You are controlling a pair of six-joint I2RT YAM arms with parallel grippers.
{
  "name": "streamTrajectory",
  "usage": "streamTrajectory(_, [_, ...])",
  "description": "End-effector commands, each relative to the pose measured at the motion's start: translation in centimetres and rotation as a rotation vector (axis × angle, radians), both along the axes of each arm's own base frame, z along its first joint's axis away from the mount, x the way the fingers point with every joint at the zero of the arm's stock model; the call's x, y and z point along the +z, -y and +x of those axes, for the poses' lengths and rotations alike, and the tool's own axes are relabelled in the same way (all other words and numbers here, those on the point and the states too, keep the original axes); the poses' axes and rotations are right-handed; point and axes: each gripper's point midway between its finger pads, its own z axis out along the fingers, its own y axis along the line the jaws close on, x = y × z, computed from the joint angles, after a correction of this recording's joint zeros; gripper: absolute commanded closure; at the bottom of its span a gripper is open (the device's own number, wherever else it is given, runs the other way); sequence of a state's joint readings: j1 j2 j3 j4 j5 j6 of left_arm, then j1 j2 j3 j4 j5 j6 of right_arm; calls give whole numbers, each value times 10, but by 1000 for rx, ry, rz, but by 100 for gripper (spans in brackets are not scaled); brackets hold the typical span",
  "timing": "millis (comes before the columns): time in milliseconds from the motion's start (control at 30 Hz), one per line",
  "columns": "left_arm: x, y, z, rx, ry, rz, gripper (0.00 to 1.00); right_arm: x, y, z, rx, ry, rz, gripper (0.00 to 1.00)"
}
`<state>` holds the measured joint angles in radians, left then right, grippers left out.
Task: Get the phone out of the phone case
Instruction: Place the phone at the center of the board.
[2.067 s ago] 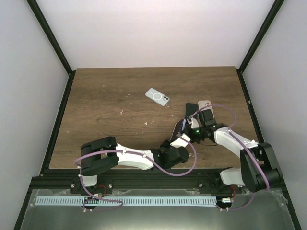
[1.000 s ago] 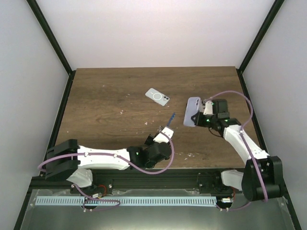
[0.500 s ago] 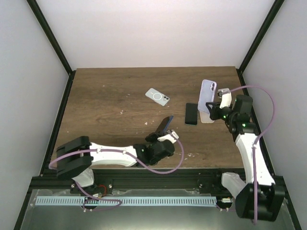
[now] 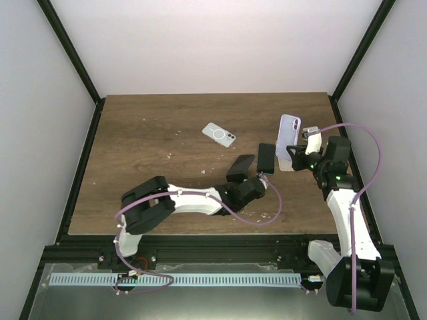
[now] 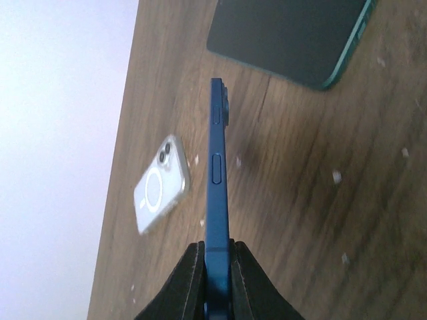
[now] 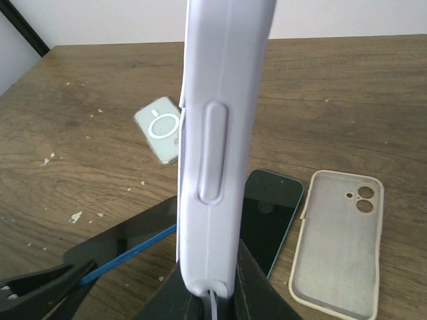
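Left arm has swung in beside the teal phone (image 4: 266, 158) | we see left fingers (image 5: 189, 283) pinching the blue phone (image 5: 215, 200) by one end, clear of the lavender case (image 6: 213, 133), which right fingers (image 6: 252, 293) clamp upright | we judge that this narrow grip could let the phone slip or strike the teal phone.

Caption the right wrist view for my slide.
Right gripper shut on an upright lavender phone case; a teal-edged phone and an empty beige case lie on the table behind.
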<state>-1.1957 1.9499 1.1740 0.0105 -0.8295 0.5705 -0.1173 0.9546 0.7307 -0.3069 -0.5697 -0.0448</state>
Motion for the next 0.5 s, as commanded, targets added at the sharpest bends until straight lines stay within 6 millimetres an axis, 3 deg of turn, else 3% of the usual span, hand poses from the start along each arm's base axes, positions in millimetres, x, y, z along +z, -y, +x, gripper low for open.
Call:
streamTrajectory(0, [4, 21, 25, -8, 23, 63, 100, 6, 14, 7, -60, 34, -33, 99])
streamTrajectory(167, [-11, 33, 38, -4, 20, 105, 100, 8, 13, 6, -59, 40, -31, 99])
streamTrajectory(467, [-42, 36, 55, 44, -46, 162, 97, 10, 14, 4, -59, 48, -29, 99])
